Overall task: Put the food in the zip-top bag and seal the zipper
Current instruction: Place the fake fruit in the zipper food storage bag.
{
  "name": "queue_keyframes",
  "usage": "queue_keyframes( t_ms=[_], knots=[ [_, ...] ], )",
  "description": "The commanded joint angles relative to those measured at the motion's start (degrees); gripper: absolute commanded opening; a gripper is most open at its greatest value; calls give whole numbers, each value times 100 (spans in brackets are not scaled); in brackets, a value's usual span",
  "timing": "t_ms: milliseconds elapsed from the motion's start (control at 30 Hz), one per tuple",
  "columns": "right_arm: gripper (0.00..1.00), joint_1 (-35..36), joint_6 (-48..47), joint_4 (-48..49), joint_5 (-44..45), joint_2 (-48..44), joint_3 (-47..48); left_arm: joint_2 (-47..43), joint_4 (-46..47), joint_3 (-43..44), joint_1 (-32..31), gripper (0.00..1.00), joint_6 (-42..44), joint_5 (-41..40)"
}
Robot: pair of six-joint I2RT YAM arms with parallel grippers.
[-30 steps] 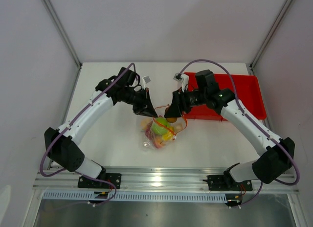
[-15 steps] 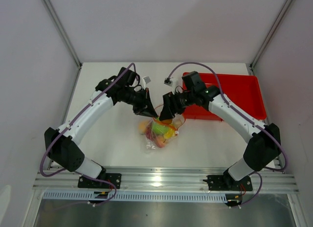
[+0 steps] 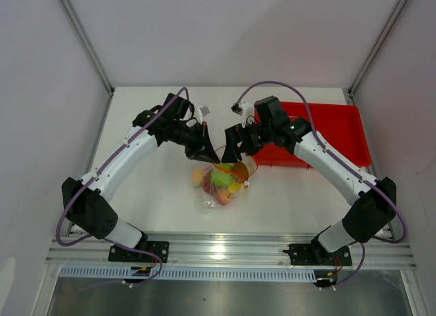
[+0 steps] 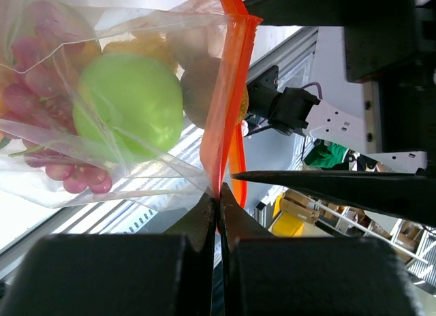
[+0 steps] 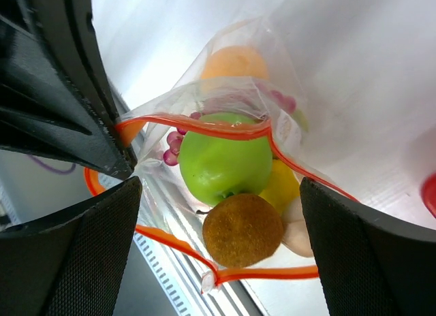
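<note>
Several fruits (image 5: 228,163) in zip-top bag (image 5: 276,71)

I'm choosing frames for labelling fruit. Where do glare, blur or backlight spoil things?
Left wrist: left claw dark and soft against backlight, green apple sharp. Right wrist: kiwi crisp, table blown out white. Top external: even light, zip-top bag small, glare patch on the rail.

A robotics lab cell: white panel walls (image 3: 225,37) around a table (image 3: 157,200), aluminium mounting rail (image 3: 225,246).
</note>
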Motion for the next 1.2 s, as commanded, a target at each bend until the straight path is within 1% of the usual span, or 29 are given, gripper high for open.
queue_keyframes(
  t_ms=[0, 100, 200, 267, 400, 567, 633, 700, 800, 967, 1033, 1067, 1167],
  knots=[
    [99, 27, 287, 29, 692, -460, 291, -26, 238, 113, 8, 1, -47, 334],
    [99, 9, 481, 11, 1087, -679, 221, -17, 265, 139, 17, 1, -55, 334],
    [99, -8, 332, -111, 992, -794, 185, -17, 309, 131, 17, 1, -82, 343],
    [99, -35, 270, -506, 851, -733, 273, -17, 361, 148, 17, 0, -108, 334],
    [99, -52, 463, -867, 877, -828, 195, 0, 423, 174, 17, 1, -161, 334],
    [92, -52, 560, -1131, 1008, -1171, 80, 44, 449, 262, 17, 1, -205, 334],
    [86, -52, 543, -1289, 1132, -1338, 36, 53, 484, 271, 26, 1, -222, 326],
    [82, -52, 534, -1429, 1237, -1409, 10, 71, 519, 289, 43, 1, -266, 317],
    [79, -44, 639, -1509, 1238, -1497, -140, 114, 598, 359, 52, 1, -363, 317],
    [72, -52, 981, -1360, 843, -1603, -438, 202, 695, 499, 52, 1, -521, 413],
    [61, -52, 1096, -1316, 694, -1611, -518, 211, 722, 535, 52, 1, -574, 413],
    [58, -44, 1105, -1333, 675, -1594, -544, 211, 722, 535, 52, 1, -583, 431],
    [57, -44, 1158, -1395, 649, -1620, -606, 194, 730, 517, 52, 0, -618, 431]
  ],
)
